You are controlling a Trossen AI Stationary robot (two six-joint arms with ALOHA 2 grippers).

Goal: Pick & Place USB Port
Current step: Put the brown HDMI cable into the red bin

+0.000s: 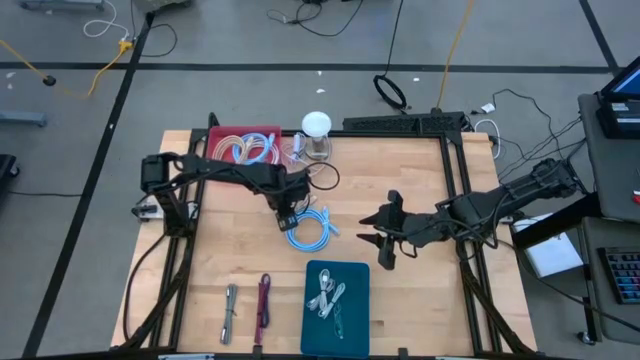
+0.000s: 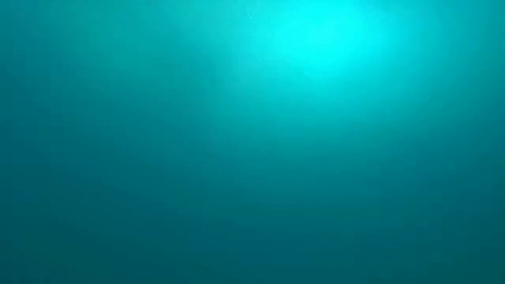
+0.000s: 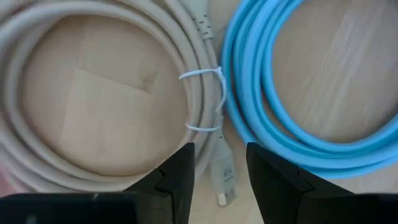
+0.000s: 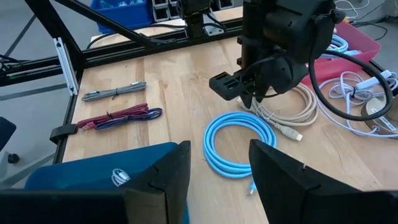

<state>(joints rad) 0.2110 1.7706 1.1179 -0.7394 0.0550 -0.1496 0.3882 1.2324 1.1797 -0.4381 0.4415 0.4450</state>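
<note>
A beige USB cable, coiled and bound with white ties, lies flat on the wooden table. Its plug points out from the tied part. Beside it lies a light-blue coiled cable. My left gripper points down over the beige coil, open, one finger on each side of the plug and clear of it. It also shows in the right wrist view, left gripper. My right gripper hangs open above the table to the right of the blue coil, with nothing between its fingers. The low view shows nothing of the table.
A red bin with cables stands at the back, next to a white round object and a black cable loop. A blue tray with white cables sits at the front. A grey cable and a red one lie front left.
</note>
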